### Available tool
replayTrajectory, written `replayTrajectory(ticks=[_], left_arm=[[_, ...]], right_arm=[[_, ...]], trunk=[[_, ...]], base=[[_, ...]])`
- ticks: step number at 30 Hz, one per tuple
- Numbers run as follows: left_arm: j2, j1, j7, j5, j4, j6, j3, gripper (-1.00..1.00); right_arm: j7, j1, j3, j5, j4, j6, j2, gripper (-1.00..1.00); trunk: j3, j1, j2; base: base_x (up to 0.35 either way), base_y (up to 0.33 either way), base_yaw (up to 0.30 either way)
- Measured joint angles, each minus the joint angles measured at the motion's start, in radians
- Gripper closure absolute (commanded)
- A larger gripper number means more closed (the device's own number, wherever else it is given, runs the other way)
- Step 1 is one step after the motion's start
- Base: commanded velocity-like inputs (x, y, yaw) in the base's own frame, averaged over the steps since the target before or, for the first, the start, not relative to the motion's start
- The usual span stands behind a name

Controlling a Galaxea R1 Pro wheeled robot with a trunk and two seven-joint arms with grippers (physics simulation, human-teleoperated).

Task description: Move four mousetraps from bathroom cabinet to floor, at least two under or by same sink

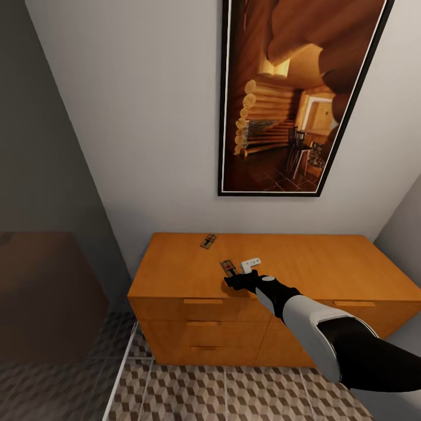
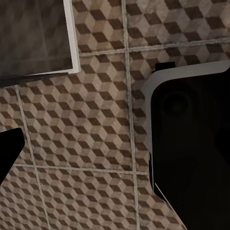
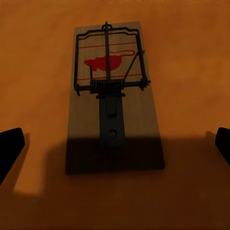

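Observation:
Two mousetraps lie on top of the orange wooden cabinet (image 1: 175,275): one (image 1: 208,241) near the wall, the other (image 1: 228,268) closer to the front edge. My right gripper (image 1: 234,282) hovers just at the near end of the closer trap. In the right wrist view that mousetrap (image 3: 112,91) shows its wire spring and a red mark, and lies between the widely spread fingertips (image 3: 9,148) of the right gripper (image 3: 115,148), which is open and not touching it. My left gripper (image 2: 115,153) hangs over the cube-patterned bathroom floor (image 2: 81,120), holding nothing.
A small white object (image 1: 251,264) lies on the cabinet top beside the closer trap. A framed picture (image 1: 292,93) hangs on the wall above. The cabinet has drawers (image 1: 203,323) in front. A white-edged panel (image 1: 120,368) borders the floor at left. My dark base (image 2: 191,143) stands on the tiles.

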Motion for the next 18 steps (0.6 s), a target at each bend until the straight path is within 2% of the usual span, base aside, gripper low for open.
replayTrajectory(ticks=[18], left_arm=[[0.000,0.000,0.000,0.000,0.000,0.000,0.000,-1.00]], right_arm=[[0.000,0.000,0.000,0.000,0.000,0.000,0.000,-1.00]], trunk=[[0.000,0.000,0.000]], base=[[0.000,0.000,0.000]])
